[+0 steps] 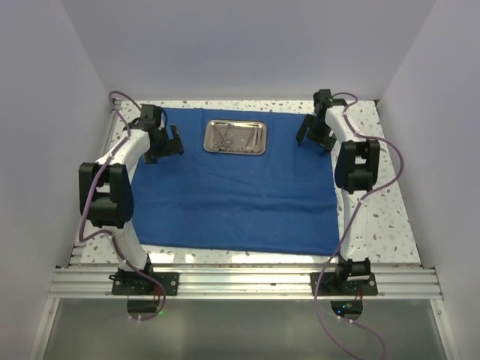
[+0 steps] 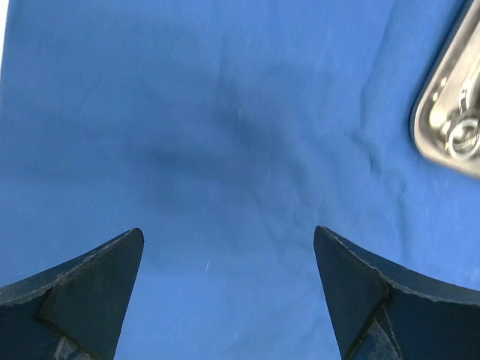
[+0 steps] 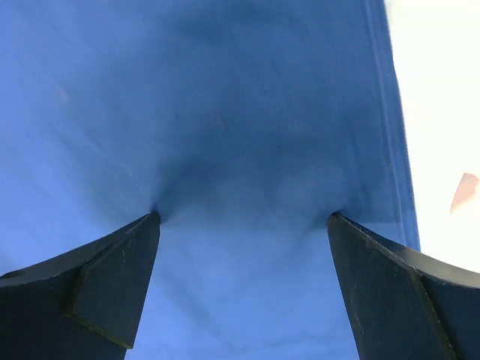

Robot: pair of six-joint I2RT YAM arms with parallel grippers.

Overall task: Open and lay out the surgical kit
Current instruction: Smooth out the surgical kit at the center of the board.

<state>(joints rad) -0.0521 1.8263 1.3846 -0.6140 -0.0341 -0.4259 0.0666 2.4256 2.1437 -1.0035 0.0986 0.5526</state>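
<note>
Wrap (image 1: 232, 196) open, instruments (image 1: 228, 139) not yet laid out
All sit in the steel tray (image 1: 263, 138); left pincer (image 1: 163, 142) and right pincer (image 1: 313, 136) gape empty.

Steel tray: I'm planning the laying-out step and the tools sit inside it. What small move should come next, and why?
Probably shift the left gripper to the blue cloth's edge, to pull the cloth straight. The blue cloth lies spread but creased, the instruments all sit in the tray, and the left gripper, open like the right gripper, has the tray's corner in its wrist view.
</note>
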